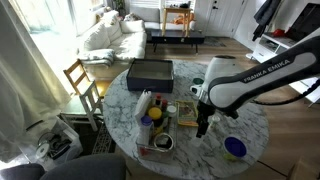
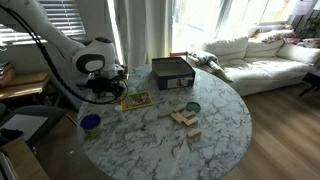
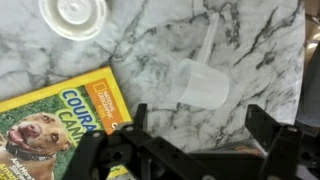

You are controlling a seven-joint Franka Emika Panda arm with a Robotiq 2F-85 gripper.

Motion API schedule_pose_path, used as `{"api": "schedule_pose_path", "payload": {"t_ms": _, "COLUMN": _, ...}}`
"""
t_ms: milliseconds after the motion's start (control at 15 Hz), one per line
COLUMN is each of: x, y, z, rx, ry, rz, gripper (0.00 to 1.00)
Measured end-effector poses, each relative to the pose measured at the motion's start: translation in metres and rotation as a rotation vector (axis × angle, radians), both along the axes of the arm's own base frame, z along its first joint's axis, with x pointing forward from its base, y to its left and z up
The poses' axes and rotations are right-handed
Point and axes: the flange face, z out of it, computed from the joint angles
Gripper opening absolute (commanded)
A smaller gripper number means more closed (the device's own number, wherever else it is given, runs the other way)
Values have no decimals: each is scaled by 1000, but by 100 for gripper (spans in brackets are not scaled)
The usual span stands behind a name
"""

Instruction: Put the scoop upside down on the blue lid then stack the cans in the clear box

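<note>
Wrist view: translucent plastic handled scoop (image 3: pixel 200 82), handle pointing away, just beyond claw (image 3: pixel 202 118).
Claw: wide, empty, lined up to straddle it.

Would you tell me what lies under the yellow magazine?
The yellow magazine lies flat on the marble table; anything beneath it is covered, and the fingers hide its lower corner.
</note>
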Motion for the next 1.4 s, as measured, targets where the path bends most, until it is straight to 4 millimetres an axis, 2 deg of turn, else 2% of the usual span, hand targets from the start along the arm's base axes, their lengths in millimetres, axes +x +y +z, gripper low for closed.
{"api": "schedule_pose_path", "payload": {"t_ms": 333, "x": -10, "y": 2, "z": -9, "rx": -34, "ry": -48, "rz": 251, "gripper": 100}}
{"api": "schedule_pose_path", "payload": {"t_ms": 1000, "x": -20, "y": 25, "z": -13, "rx": -85, "ry": -123, "rz": 741, "gripper": 100}}
{"api": "schedule_pose_path", "payload": {"t_ms": 1400, "x": -23, "y": 31, "z": -16, "rx": -77, "ry": -133, "rz": 864, "gripper": 100}}
